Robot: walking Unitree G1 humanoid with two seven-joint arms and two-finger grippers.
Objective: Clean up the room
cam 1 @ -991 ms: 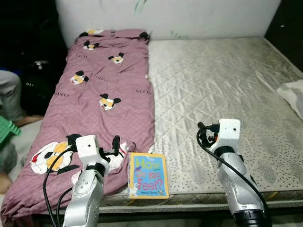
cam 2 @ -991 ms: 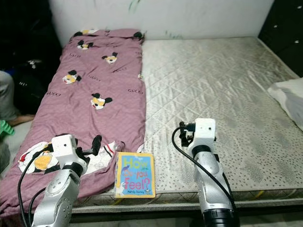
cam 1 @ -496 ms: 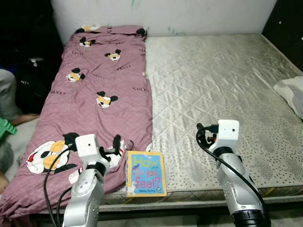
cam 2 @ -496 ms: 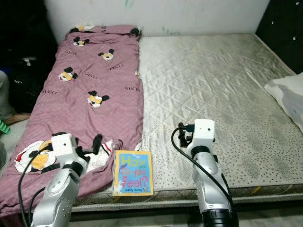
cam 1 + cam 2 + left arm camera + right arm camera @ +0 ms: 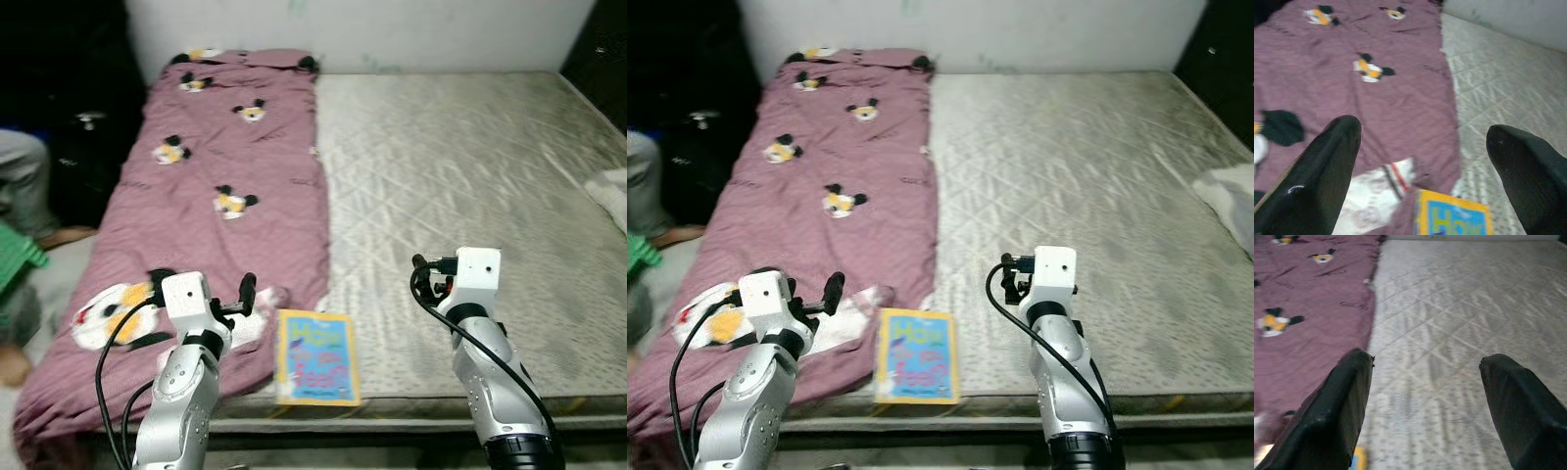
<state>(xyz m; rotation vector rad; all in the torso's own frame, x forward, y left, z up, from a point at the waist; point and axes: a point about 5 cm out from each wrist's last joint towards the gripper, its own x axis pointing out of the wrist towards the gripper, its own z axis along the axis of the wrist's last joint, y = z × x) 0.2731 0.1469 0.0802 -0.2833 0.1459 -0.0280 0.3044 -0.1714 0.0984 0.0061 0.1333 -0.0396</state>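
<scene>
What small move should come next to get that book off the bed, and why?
Probably ease the left gripper forward and down toward the book. The book lies flat at the near edge of the mattress, beside the purple blanket, just ahead of that gripper, whose fingers are open and empty. The right gripper is open over bare mattress, farther from it.

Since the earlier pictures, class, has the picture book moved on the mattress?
No. The picture book lies at the mattress's near edge, beside the purple blanket's lower corner, as before. Only the camera has shifted.
</scene>
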